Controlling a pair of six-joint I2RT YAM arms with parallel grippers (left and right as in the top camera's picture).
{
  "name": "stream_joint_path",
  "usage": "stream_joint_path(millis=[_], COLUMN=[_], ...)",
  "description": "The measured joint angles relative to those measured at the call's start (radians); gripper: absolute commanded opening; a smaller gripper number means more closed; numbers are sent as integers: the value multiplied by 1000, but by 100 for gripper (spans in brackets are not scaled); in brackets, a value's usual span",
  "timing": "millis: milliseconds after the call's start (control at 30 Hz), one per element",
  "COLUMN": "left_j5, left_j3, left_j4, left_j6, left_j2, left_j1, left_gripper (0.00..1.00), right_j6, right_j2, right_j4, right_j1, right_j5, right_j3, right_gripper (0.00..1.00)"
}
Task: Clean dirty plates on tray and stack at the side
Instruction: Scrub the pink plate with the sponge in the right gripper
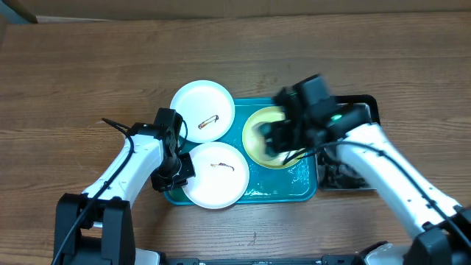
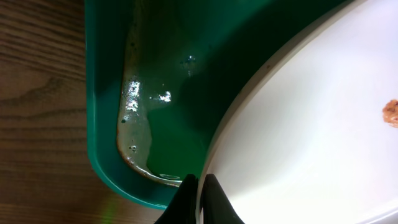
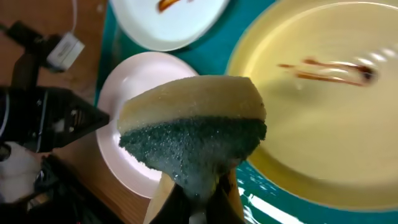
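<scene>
1. Left fingers [image 2: 216,202] pinch the white plate [image 2: 311,143] by its rim at the tray [image 2: 102,149] corner; hold steady.
2. Right fingers [image 3: 231,205] clamp the sponge [image 3: 193,124] above the tray's yellow plate [image 3: 323,118]; press flat on the smear [image 3: 326,68].

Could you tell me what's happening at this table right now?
Two arms are washing plates on a wet teal tray. The right fingers are shut on a sponge, held over the yellow-green plate. The left fingers pinch the rim of the near white plate. A second white plate sits at the tray's far left corner. All three show a brownish smear, so none looks clean yet, and nothing is stacked at the side.
</scene>
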Motion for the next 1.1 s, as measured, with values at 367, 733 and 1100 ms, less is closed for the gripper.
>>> stream_joint_path(millis=[367, 733, 1100], left_j5=[-3, -3, -3], left_j3=[0, 0, 0], left_j4=[0, 0, 0], left_j6=[0, 0, 0], left_j2=[0, 0, 3], left_j1=[0, 0, 0], left_gripper=[4, 4, 4], right_j6=[149, 209, 282], right_j2=[215, 318, 412], right_j4=[277, 467, 496], right_j1=[260, 381, 385], right_j5=[23, 39, 87], right_j3=[0, 0, 3], right_gripper=[4, 4, 4])
